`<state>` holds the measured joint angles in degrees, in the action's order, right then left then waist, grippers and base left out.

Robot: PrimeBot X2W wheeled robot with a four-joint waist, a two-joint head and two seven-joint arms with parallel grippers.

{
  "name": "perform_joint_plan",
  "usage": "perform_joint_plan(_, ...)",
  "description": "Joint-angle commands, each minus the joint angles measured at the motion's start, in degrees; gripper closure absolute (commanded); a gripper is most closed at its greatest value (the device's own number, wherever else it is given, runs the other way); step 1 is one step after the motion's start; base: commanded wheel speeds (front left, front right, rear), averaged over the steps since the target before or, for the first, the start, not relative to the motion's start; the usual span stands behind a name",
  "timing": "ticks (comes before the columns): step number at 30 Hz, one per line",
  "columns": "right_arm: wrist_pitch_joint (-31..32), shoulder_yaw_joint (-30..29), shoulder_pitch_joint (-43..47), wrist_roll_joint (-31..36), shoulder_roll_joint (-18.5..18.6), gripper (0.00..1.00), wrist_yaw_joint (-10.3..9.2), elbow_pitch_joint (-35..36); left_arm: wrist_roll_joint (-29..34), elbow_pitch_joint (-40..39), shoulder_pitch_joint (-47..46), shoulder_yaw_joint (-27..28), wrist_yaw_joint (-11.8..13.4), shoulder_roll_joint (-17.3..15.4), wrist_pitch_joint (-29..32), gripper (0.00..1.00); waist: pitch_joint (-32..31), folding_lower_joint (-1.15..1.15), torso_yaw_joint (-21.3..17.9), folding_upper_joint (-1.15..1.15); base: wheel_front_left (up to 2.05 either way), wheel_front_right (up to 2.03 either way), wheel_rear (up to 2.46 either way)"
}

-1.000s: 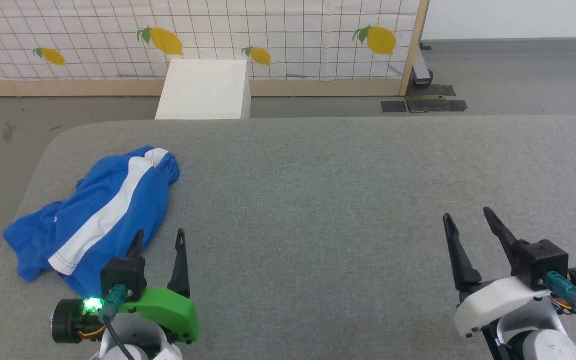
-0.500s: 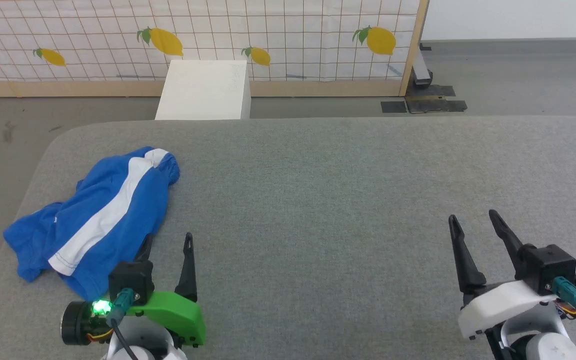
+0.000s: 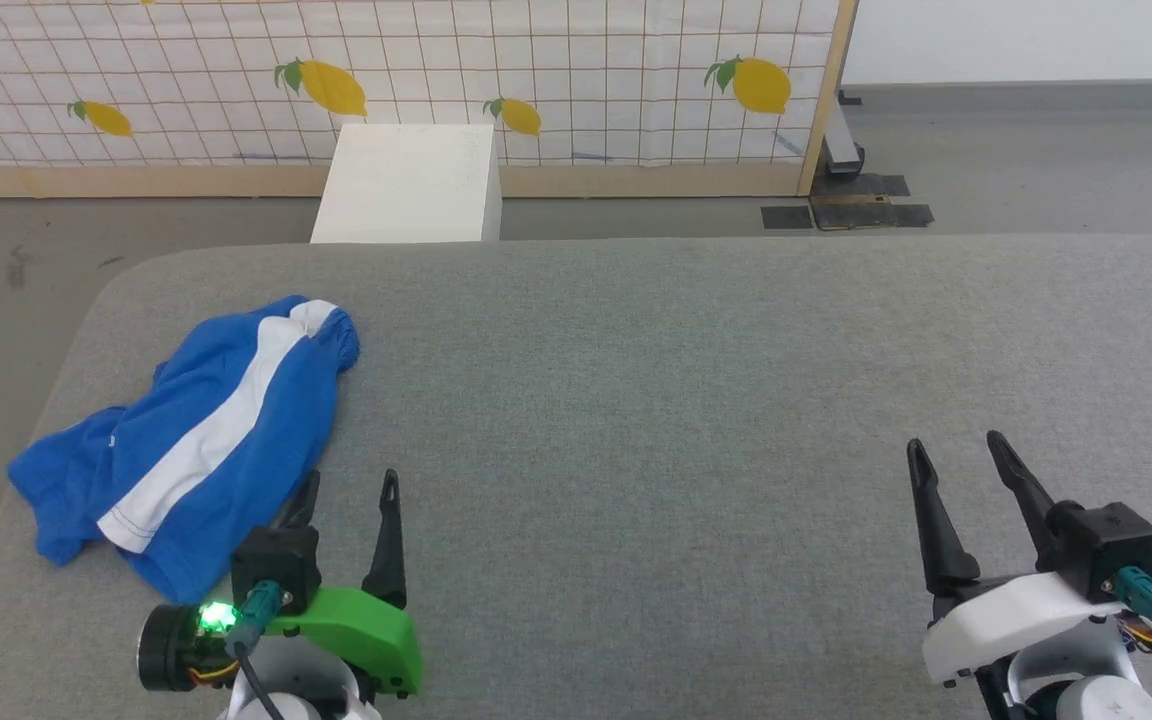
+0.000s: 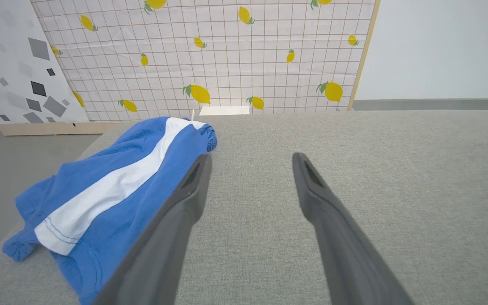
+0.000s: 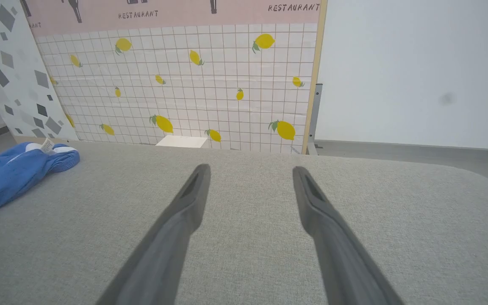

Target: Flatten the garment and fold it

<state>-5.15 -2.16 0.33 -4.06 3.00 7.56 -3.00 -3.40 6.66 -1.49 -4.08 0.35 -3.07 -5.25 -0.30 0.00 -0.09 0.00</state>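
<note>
In the head view the garment (image 3: 206, 440) is lying crumpled at the left edge of the grey desk (image 3: 636, 400); my left jaws are hovering spread and empty by its near hem (image 3: 136, 535), my right jaws likewise spread, well apart from it. In the left wrist view it is bunching in soft, light folds, so I am judging the elastic waistband (image 4: 208, 140) the firmest place to pinch. In the right wrist view its white tag (image 5: 47, 145) is sticking up.
</note>
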Motion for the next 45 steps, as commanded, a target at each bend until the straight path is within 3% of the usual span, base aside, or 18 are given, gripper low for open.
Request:
perform_joint_plan(1,-0.7,-0.2,1.0,-0.5,-0.1,0.0,-0.03,-0.3,-0.8,0.4,-1.1,-0.2,0.4,-0.2,-0.7,0.0,0.0,0.0,0.0,0.0,0.0,0.0,0.0)
perform_joint_plan(36,-5.3,-1.6,2.2,-3.8,-0.1,0.0,-0.05,-2.8,-3.4,5.4,-2.9,-3.2,1.1,-0.4,-5.3,0.0,0.3,0.0,0.4,0.0,0.0,0.0,0.0)
perform_joint_plan(45,-6.4,-1.7,2.2,-3.7,-0.1,0.0,-0.06,-3.7,-4.1,6.2,-3.6,-3.6,1.4,-0.6,-6.3,0.0,0.0,0.0,2.8,0.0,0.0,0.0,0.0)
